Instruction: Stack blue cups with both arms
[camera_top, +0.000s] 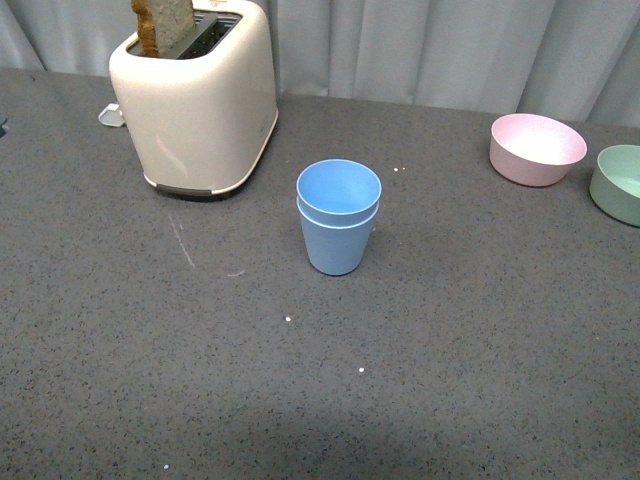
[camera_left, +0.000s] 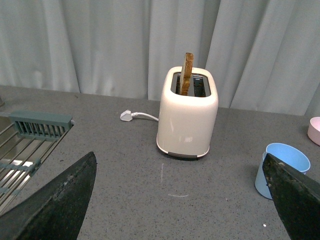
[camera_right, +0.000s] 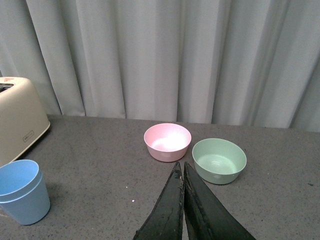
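The two blue cups (camera_top: 339, 215) stood nested, one inside the other, upright near the middle of the grey table (camera_top: 480, 350), apart from everything around them. Bare tabletop lay open on their near side and to both flanks. Behind them to the left sat the cream toaster (camera_top: 197, 100) with a slice of toast (camera_top: 165, 25) poking out of a slot; its white plug (camera_left: 127, 116) lay on the table to its left. The pink bowl (camera_top: 536, 148) and pale green bowl (camera_top: 618, 183) sat near each other at the far right edge. The left gripper (camera_left: 182, 200) was spread wide, holding nothing, beside a wire rack (camera_left: 30, 145). The right gripper (camera_right: 183, 205) had its fingers pressed together, empty, well back from the bowls.
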